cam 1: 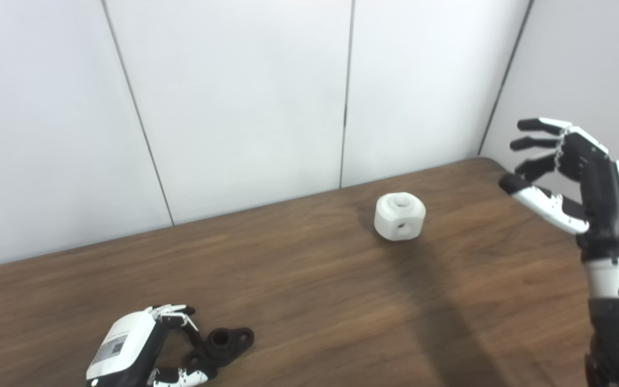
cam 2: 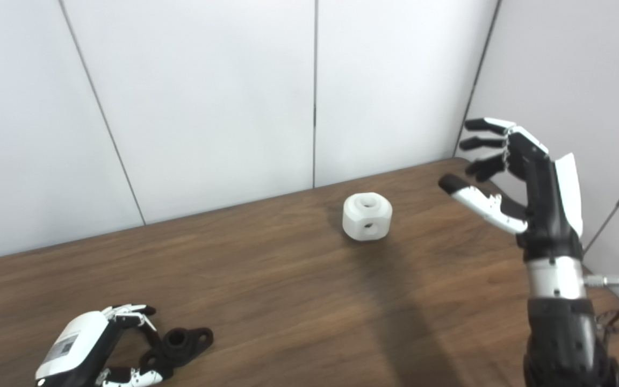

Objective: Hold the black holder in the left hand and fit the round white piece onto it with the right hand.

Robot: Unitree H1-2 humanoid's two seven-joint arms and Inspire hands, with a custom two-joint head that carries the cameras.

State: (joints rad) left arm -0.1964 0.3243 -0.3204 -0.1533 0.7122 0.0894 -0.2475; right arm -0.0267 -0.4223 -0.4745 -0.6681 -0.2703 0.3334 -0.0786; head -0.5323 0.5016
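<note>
While fingers of left hand (cam 1: pixel 127 349) curl around black holder (cam 1: pixel 222 345) near front-left edge of table (cam 1: pixel 309 301), firm hold not confirmed; could slip if lifted on so partial a grasp. Right hand (cam 1: pixel 573 177) raised, spread wide, holding nothing. Round white piece (cam 1: pixel 400 216) near back edge, well apart to left of right hand; could roll away under an off-centre approach.

The black holder (cam 1: pixel 222 345), a flanged piece with a central bore, lies flat at lower left, while the round white piece (cam 1: pixel 400 215) sits upright right of centre.
</note>
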